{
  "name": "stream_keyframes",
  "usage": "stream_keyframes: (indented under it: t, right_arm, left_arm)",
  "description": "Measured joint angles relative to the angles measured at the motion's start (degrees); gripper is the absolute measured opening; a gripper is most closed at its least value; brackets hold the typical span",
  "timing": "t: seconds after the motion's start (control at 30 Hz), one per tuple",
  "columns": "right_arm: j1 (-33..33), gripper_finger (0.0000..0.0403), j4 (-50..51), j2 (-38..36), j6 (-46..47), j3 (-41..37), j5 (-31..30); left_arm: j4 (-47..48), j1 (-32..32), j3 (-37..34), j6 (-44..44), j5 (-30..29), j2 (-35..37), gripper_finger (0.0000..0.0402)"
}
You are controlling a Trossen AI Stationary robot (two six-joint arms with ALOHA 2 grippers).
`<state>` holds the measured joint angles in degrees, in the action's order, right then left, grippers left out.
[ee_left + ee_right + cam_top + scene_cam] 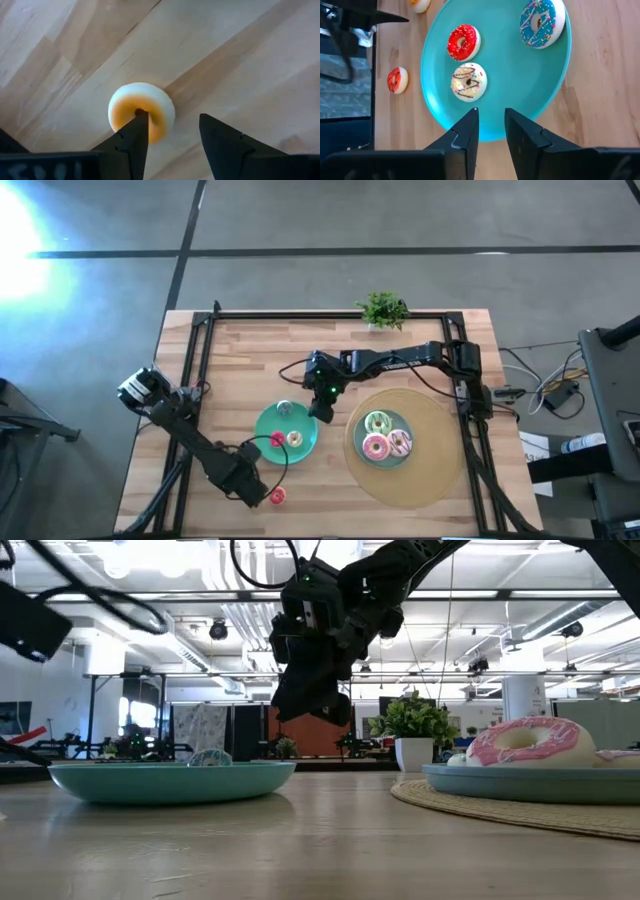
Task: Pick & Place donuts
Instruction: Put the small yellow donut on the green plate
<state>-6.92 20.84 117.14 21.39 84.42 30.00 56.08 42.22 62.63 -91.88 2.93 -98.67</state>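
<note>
My left gripper (172, 127) is open low over the table's near side (255, 483). One fingertip stands at the hole of a tiny orange-iced donut (141, 112) lying flat on the wood; the other stands beside its rim. A red-orange donut (277, 496) lies on the table close by. My right gripper (490, 122) hovers above the small teal plate (300, 448), its fingers a narrow gap apart and holding nothing. That plate bears the red (463, 42), white-sprinkled (469, 81) and bluish (541, 20) donuts. The three larger donuts (383, 436) lie on a second plate. My left gripper comes down on the orange donut from above. One fingertip (139, 120) is at the donut's hole (136, 106) and the other is outside the ring, apart from it. Whether the first fingertip touches the donut, I cannot tell. The donut lies flat on the table.
A round woven mat (440, 470) under the second plate (520, 780) fills the table's right half. A small potted plant (382, 310) stands at the far edge. Black frame rails (190, 370) run along both sides. Bare wood shows at the near left.
</note>
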Motion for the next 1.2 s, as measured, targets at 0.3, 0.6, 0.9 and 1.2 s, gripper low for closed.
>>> stream_keyframes:
  t: [0.3,0.6,0.9,1.2]
  right_arm:
    - [0.0,0.0093,0.4,0.0,0.0,-0.1,0.0]
    - [0.0,0.0096,1.7,0.0,-0.6,-0.1,0.0]
    - [0.0,0.0095,1.6,-1.4,-7.0,0.2,0.0]
    - [0.2,0.0089,-0.7,-9.4,-25.6,0.3,0.0]
  left_arm:
    - [1.4,0.0,0.0,1.5,1.1,-4.2,0.0122]
    - [1.7,-0.2,-0.1,2.2,-0.5,-4.4,0.0017]
    - [1.3,-0.8,-1.7,2.2,-4.7,5.3,0.0001]
    - [-25.7,-5.7,-12.5,11.0,-20.1,31.6,0.0000]
